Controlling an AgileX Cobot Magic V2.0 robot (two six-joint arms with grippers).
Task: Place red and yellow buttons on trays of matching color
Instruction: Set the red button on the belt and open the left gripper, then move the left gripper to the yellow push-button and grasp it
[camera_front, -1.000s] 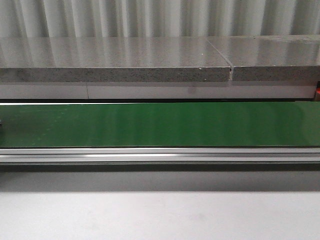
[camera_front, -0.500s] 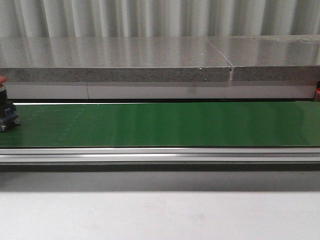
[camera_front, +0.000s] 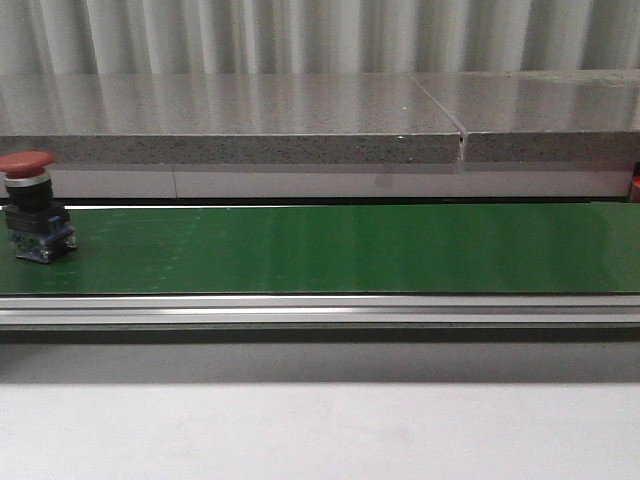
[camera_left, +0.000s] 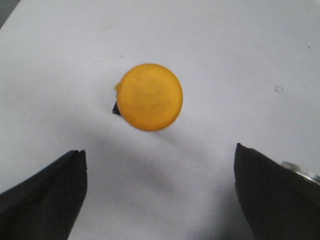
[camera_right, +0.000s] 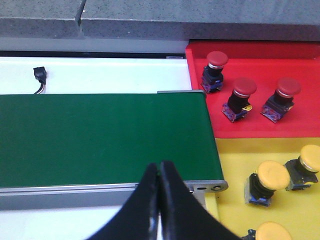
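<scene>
A red button (camera_front: 30, 207) stands upright on the green belt (camera_front: 330, 248) at its far left in the front view. Seen from above in the left wrist view, a yellow button (camera_left: 150, 97) rests on the white table, ahead of my left gripper (camera_left: 160, 172), which is open and apart from it. My right gripper (camera_right: 159, 172) is shut with nothing in it, over the near rail at the belt's end (camera_right: 100, 135). Beside it lie the red tray (camera_right: 250, 95) with three red buttons (camera_right: 241, 98) and the yellow tray (camera_right: 235, 160) with yellow buttons (camera_right: 267, 182).
A grey stone slab (camera_front: 230, 125) runs behind the belt, with a corrugated wall beyond. An aluminium rail (camera_front: 320, 310) edges the belt's near side. A small black connector (camera_right: 40, 74) lies on the white strip behind the belt.
The red button has ridden in on the belt from the left edge and now stands fully in the front view; one second ago it was not fully in sight.
</scene>
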